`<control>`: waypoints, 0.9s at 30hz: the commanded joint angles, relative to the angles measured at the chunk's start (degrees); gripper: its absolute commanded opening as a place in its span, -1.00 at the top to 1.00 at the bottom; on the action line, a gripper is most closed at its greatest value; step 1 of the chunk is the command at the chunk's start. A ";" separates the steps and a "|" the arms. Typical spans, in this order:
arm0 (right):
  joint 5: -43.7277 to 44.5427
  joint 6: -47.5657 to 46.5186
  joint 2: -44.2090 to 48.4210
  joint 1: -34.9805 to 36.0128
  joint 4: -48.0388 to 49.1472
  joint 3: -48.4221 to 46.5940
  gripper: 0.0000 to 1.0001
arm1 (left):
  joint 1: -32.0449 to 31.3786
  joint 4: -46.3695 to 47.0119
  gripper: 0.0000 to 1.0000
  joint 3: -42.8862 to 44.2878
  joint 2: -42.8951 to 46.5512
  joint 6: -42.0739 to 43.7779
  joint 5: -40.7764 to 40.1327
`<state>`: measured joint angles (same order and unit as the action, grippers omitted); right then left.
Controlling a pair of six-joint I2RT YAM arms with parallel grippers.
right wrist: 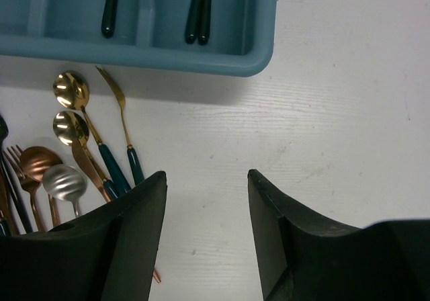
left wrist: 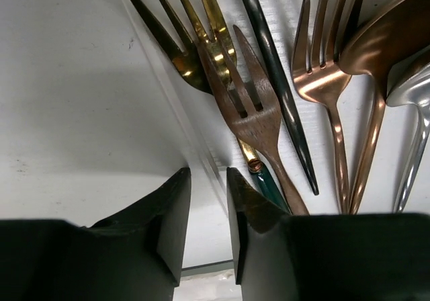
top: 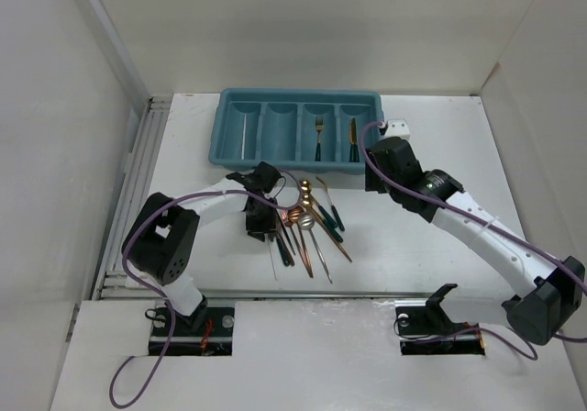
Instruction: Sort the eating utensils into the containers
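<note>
Left gripper (left wrist: 208, 175) sits at the left edge of the utensil pile (top: 307, 223), which lies just in front of the teal tray (top: 284, 162). Its jaws are narrowed around a white chopstick (left wrist: 176, 93); firm contact cannot be told. Right gripper (right wrist: 207, 180) hovers open and empty near the tray's right corner.

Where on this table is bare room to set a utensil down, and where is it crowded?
Bare table lies between the utensil pile and the right arm, under the open right fingers. Another bare strip sits left of the tray. Crowded: the pile beside the left fingers.
</note>
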<state>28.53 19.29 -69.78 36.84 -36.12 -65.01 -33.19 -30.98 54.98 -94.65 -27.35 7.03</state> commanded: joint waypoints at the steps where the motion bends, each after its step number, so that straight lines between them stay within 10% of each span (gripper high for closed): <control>1: 1.26 0.14 0.17 0.43 -0.44 -1.43 -0.14 | 0.41 -0.48 0.52 -1.71 -0.53 -0.42 0.09; 18: 2.84 -0.39 1.22 0.43 -1.06 -1.96 -0.14 | 6.30 0.85 1.00 -4.80 -0.46 -0.42 -2.98; 27: 2.84 -3.02 0.61 0.43 0.60 -3.72 -0.14 | 14.02 -7.58 1.00 14.16 1.15 17.01 4.09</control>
<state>30.04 17.87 -69.87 36.84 -37.52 -65.47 -22.52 -34.96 60.38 -93.95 -21.67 7.49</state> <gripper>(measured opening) 0.570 0.028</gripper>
